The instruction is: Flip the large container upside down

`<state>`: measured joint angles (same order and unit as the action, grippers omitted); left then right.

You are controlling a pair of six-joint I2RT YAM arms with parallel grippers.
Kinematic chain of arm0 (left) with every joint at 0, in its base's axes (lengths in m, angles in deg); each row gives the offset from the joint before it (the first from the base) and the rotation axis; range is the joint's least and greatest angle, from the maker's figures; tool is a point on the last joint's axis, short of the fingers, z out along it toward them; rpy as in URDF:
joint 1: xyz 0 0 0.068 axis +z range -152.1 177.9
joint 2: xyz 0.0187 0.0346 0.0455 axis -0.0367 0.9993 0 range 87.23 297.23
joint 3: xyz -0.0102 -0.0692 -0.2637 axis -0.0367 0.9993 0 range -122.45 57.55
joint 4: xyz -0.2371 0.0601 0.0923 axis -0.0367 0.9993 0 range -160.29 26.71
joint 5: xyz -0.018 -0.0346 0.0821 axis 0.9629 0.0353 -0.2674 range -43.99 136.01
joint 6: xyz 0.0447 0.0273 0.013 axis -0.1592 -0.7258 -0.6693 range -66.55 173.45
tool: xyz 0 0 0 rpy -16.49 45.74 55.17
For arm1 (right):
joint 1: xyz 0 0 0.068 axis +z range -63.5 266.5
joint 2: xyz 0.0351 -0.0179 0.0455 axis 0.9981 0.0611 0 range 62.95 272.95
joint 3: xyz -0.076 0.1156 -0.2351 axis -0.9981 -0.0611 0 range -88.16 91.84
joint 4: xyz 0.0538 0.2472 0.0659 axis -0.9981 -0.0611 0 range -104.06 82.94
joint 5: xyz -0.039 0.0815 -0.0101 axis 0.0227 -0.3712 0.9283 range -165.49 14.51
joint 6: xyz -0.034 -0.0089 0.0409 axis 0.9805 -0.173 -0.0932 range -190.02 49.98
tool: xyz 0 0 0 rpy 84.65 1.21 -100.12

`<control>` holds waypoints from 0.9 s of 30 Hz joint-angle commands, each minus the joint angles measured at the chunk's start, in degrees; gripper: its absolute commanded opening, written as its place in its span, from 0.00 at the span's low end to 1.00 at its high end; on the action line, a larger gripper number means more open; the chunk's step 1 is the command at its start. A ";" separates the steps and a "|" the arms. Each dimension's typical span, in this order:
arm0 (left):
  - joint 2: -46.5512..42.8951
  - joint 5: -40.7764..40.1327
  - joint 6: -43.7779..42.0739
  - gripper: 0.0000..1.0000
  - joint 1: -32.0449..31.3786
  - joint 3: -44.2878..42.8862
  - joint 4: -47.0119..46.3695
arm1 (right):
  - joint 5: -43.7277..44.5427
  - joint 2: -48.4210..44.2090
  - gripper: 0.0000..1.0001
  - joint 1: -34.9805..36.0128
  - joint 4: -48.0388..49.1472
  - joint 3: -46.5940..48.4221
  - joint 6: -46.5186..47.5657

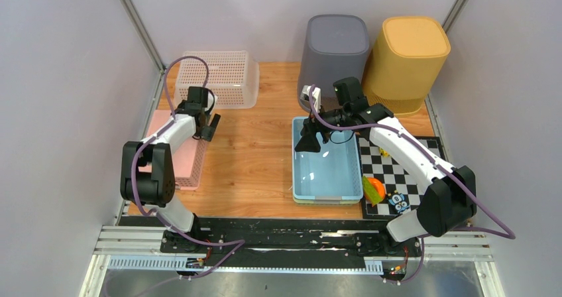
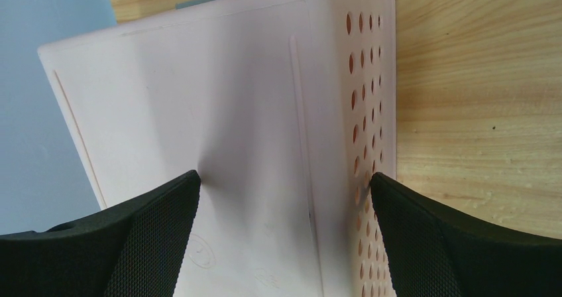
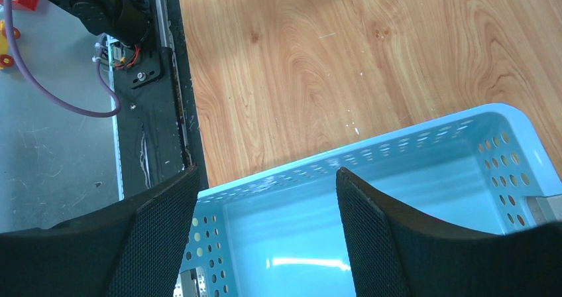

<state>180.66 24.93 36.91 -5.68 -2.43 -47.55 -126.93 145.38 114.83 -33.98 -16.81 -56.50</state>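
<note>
Blue basket [image 1: 328, 171], taken as the task container: sits open side up on the wooden table [image 1: 255, 151], right of centre, its right edge against a chequered mat [image 1: 397, 168]. Not inverted.

Right gripper [image 1: 310, 141]: over the basket's far left corner. Wrist view: jaws apart, nothing between them but the basket's perforated wall [image 3: 411, 151], whose rim passes below the gap of the right gripper [image 3: 266, 172]. One finger is over the outer side, the other over the inside. Contact with the rim cannot be told.

Left gripper [image 1: 209, 126]: at the left side of the table, above a pink basket [image 1: 187, 161]. Wrist view: jaws wide apart with the left gripper [image 2: 283, 181] over the pink basket [image 2: 219, 98], which lies bottom up. Its long edge and perforated side face run between the fingers. No grip visible.

Other items:
- White mesh basket [image 1: 222, 78], bottom up, far left.
- Grey bin [image 1: 333, 45] and yellow bin [image 1: 405, 58], side by side at the back, both bottom up. The grey one is just behind the blue basket.
- Orange and green toy [image 1: 374, 189] on the mat's near left corner, touching the blue basket's right wall.
- Small toy with eyes [image 1: 396, 202] just beside it.
</note>
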 commanded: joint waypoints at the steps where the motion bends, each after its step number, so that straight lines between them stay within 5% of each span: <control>1: 1.96 0.48 -0.56 0.98 1.61 -0.68 0.38 | -1.45 -0.53 0.78 -0.54 0.42 -1.04 0.41; 19: 0.72 4.02 0.78 1.00 2.35 -3.04 3.00 | -0.65 -0.82 0.78 -0.59 0.48 -0.88 0.39; 27: -7.94 14.36 3.04 1.00 2.28 -5.53 7.35 | 15.90 -2.04 0.77 -0.58 2.73 -0.50 -6.36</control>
<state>178.32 32.10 37.79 -3.66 -5.30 -43.16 -120.90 145.29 114.83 -33.52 -16.81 -58.38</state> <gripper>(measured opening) 0.997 0.774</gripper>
